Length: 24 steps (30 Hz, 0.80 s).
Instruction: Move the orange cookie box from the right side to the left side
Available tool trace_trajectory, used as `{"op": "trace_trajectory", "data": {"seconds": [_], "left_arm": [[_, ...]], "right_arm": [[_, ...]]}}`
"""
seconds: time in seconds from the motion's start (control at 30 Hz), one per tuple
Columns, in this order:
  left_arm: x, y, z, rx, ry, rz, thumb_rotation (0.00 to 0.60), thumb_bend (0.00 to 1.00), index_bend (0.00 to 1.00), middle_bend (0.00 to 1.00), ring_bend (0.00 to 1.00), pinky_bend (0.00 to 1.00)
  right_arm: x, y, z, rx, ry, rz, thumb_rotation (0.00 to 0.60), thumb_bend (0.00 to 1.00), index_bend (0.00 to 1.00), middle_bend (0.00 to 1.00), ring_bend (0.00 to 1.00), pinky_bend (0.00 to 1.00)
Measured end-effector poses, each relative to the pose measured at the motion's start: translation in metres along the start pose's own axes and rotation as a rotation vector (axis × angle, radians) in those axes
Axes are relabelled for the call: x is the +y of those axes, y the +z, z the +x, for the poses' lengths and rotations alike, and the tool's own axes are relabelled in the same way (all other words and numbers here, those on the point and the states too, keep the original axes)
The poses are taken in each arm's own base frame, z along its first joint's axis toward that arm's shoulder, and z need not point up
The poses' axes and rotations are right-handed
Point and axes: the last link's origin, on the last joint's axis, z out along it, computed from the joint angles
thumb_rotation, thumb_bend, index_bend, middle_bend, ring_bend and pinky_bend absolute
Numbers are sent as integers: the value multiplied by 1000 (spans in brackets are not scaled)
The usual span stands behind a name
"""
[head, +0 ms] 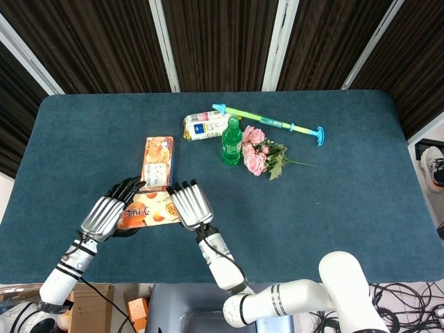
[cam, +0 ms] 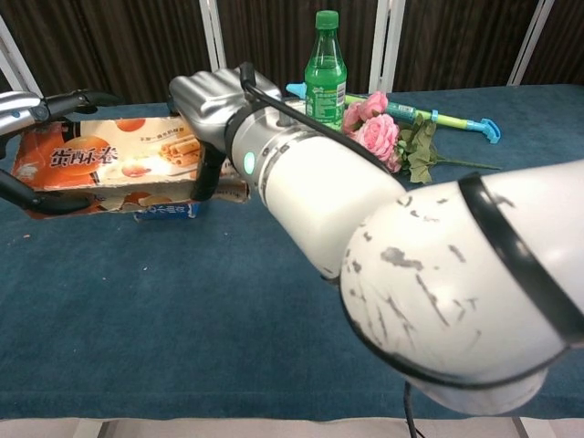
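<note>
The orange cookie box (head: pixel 149 210) (cam: pixel 109 164) hangs above the table at the front left, long side across, held in my right hand. My right hand (head: pixel 191 205) (cam: pixel 214 100) grips its right end, fingers over the top and thumb down the front face. My left hand (head: pixel 104 216) (cam: pixel 20 108) is still open around its left end, with fingers along the top edge and the thumb curled under the bottom. Part of the box's left end is hidden behind the left hand.
A second orange snack box (head: pixel 157 163) lies on the blue table (head: pixel 333 201) just behind the held one. Further back stand a green bottle (head: pixel 231 141) (cam: pixel 325 68), pink flowers (head: pixel 257 152) (cam: pixel 379 132), a white snack pack (head: pixel 205 127) and a green-blue stick toy (head: pixel 274 123).
</note>
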Motion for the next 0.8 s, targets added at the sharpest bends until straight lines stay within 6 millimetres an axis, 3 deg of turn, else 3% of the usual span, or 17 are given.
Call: {"op": "trace_trajectory", "data": {"seconds": [0.1,0.17,0.23,0.3,0.37,0.43,0.67,0.8], "left_arm": [[2,1,-1,10,3,-5,600,255,515,612,588,543],[3,1,-2,12,-3,-16,600,272,622,731,695,635],[4,0,-4,2,-12,-21,600,290,673,785,750,685],[5,-1,-5,-5,-26,-27,600,301,694,803,767,713],[6,-1,-4,-4,-39,-29,600,305,705,811,774,725],[5,-1,-3,3,-43,-29,600,309,714,816,778,725],[-11,-3,3,15,-64,11,600,311,722,819,780,719],[-29,-12,6,19,-40,44,600,311,725,813,768,704]], "right_arm": [[1,0,1,9,4,4,600,247,724,706,709,465],[1,0,2,20,14,8,600,246,531,663,652,443],[3,0,2,30,31,12,600,246,203,476,471,366],[6,-1,1,27,50,12,600,226,26,250,253,266],[9,-1,0,12,54,11,600,173,0,79,86,158],[12,-2,1,-8,53,14,600,110,0,5,8,61],[23,-16,18,1,85,64,584,56,0,0,0,0],[43,-31,31,4,98,81,567,55,0,0,0,0]]}}
